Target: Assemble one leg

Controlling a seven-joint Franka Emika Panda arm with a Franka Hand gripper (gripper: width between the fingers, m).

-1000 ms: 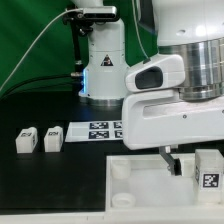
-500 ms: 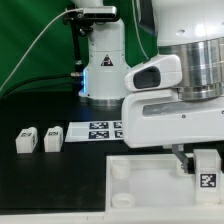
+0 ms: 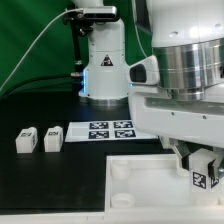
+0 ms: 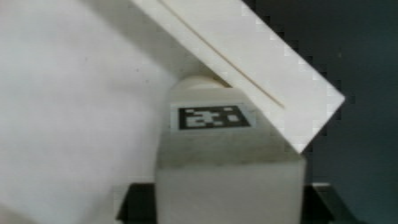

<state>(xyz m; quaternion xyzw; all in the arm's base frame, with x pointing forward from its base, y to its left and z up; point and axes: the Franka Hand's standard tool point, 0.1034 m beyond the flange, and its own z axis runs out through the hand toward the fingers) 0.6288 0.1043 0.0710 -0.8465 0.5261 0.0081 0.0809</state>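
My gripper [image 3: 200, 166] is shut on a leg [image 3: 204, 170], a small white block with a black-and-white tag, at the exterior view's lower right. The leg stands upright on the right part of the large white square piece [image 3: 140, 172]. In the wrist view the leg [image 4: 217, 150] fills the space between the dark fingers [image 4: 139, 202], its tag facing the camera. The gripper [image 4: 226, 208] sits low in that picture, and the square piece's raised rim [image 4: 240, 60] runs diagonally behind the leg. Two more legs [image 3: 26, 140] [image 3: 53, 137] stand side by side at the exterior view's left.
The marker board [image 3: 108, 129] lies on the black table in front of a white cylindrical device [image 3: 103, 65] with a blue light. The arm's bulky white body [image 3: 185, 70] covers the exterior view's upper right. A green backdrop closes the left rear.
The jaws have closed from wide apart onto the leg. The wrist has turned and shifted, and the leg now sits turned but upright between the fingers.
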